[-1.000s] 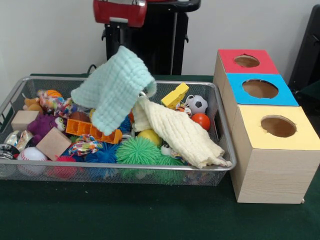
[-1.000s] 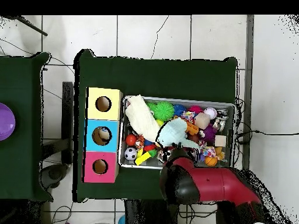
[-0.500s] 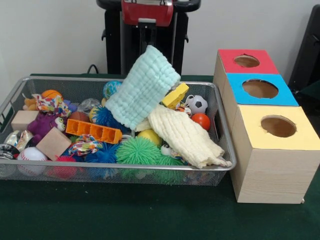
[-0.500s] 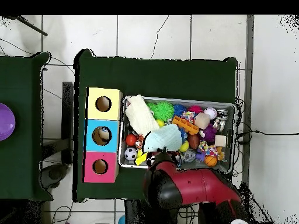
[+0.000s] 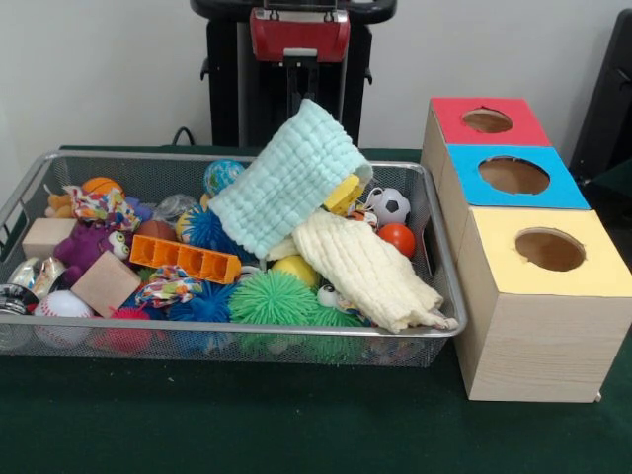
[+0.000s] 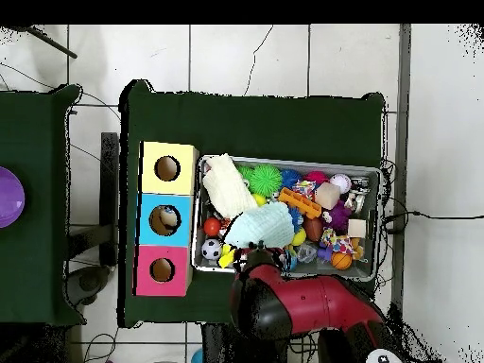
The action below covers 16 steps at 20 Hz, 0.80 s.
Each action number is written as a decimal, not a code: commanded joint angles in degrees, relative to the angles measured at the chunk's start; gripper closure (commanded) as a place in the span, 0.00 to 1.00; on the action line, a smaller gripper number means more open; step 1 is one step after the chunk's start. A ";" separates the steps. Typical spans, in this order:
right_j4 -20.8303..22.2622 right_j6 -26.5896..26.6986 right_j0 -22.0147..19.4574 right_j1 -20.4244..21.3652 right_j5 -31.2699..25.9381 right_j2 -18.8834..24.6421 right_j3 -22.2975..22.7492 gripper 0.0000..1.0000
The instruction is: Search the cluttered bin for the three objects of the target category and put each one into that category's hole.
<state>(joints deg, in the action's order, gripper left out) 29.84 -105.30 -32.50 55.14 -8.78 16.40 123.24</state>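
Front view: the mint-green waffle-weave washcloth (image 5: pixel 288 178) hangs lifted above the bin (image 5: pixel 237 331), its top corner at about 12 o'clock under the red arm head (image 5: pixel 299 35). The gripper (image 5: pixel 301 91) sits just above that corner; only a dark stem shows, so I cannot tell how its fingers stand, though the cloth's top corner raised above the pile suggests it is held there.

Target thing, location: the cloth's lower edge drapes toward 8 o'clock over a blue spiky ball (image 5: pixel 205 229) and touches the yellow plastic block (image 5: pixel 346 193) at its 3 o'clock side. A second cloth, cream waffle-weave (image 5: pixel 365 267), lies folded in the bin at 5 o'clock from the mint one, reaching the rim.

The hole (image 5: pixel 513 175) in the blue-topped box lies at 3 o'clock from the cloth, outside the bin, between the red-topped box (image 5: pixel 484 120) and the yellow-topped box (image 5: pixel 548 252).

Overhead view: the mint cloth (image 6: pixel 262 225) covers the bin's middle; the blue-box hole (image 6: pixel 164 220) lies at 9 o'clock from it, with something pale showing inside.

Handling judgement: light, soft, limp, not fragile, not slippery. It will swing and trail, so a corner pinch works for lifting, but the hanging length may catch on the rim or bridge the hole. A bunched mid-cloth grip would feed in more easily.

Writing: no brands, labels or legible text in either view.
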 commanded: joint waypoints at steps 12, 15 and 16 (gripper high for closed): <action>1.04 -8.63 4.55 -8.50 11.85 -6.36 0.34 1.00; 0.72 -8.64 5.72 -9.59 13.65 -7.78 0.09 1.00; 0.61 -8.59 6.09 -9.80 13.99 -8.22 0.03 1.00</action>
<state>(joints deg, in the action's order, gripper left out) 29.80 -105.30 -28.11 49.24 0.65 11.37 123.22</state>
